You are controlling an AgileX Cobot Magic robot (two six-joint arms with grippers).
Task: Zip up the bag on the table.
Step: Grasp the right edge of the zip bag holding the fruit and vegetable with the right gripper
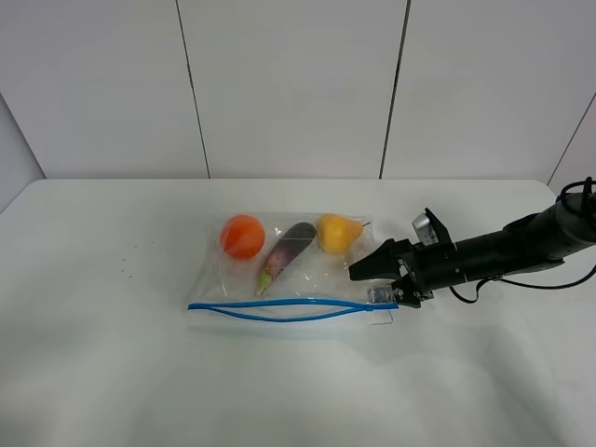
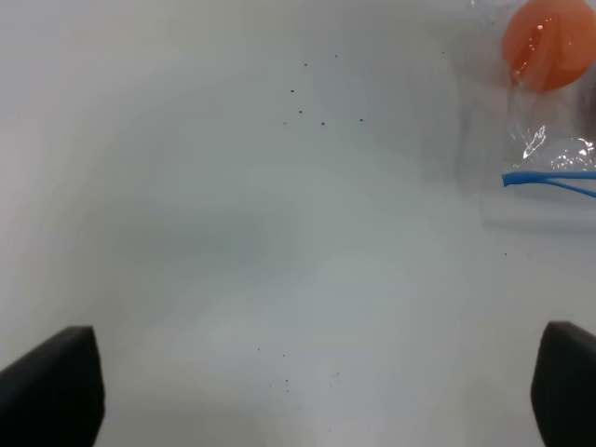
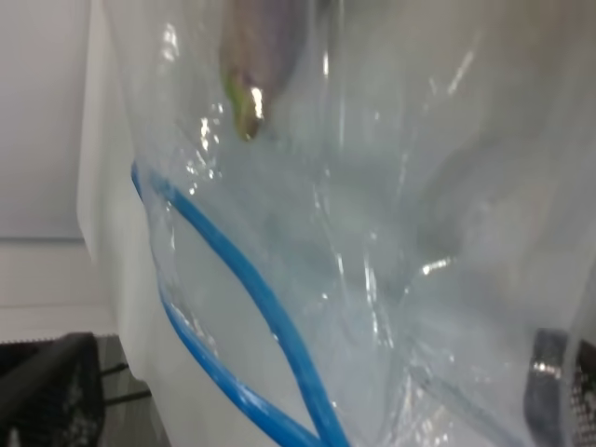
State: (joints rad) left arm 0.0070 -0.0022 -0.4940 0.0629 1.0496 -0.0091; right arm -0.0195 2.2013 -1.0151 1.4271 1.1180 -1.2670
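Note:
The clear bag [image 1: 298, 270] lies on the white table [image 1: 112, 363]. An orange [image 1: 242, 236], a purple eggplant [image 1: 287, 246] and a yellow pear [image 1: 337, 232] show through it. Its blue zipper strip [image 1: 279, 309] runs along the near edge, and its two halves stand apart. My right gripper [image 1: 371, 284] is open at the bag's right end, with its jaws either side of that corner. In the right wrist view the bag [image 3: 372, 233] and the zipper strip [image 3: 251, 307] fill the space between the fingers. My left gripper [image 2: 307, 382] is open and empty over bare table, left of the bag [image 2: 549, 140].
White wall panels [image 1: 289, 84] stand behind the table's far edge. A few dark specks [image 2: 307, 102] lie on the table left of the bag. The right arm [image 1: 503, 250] and its cables [image 1: 577, 191] reach in from the right edge.

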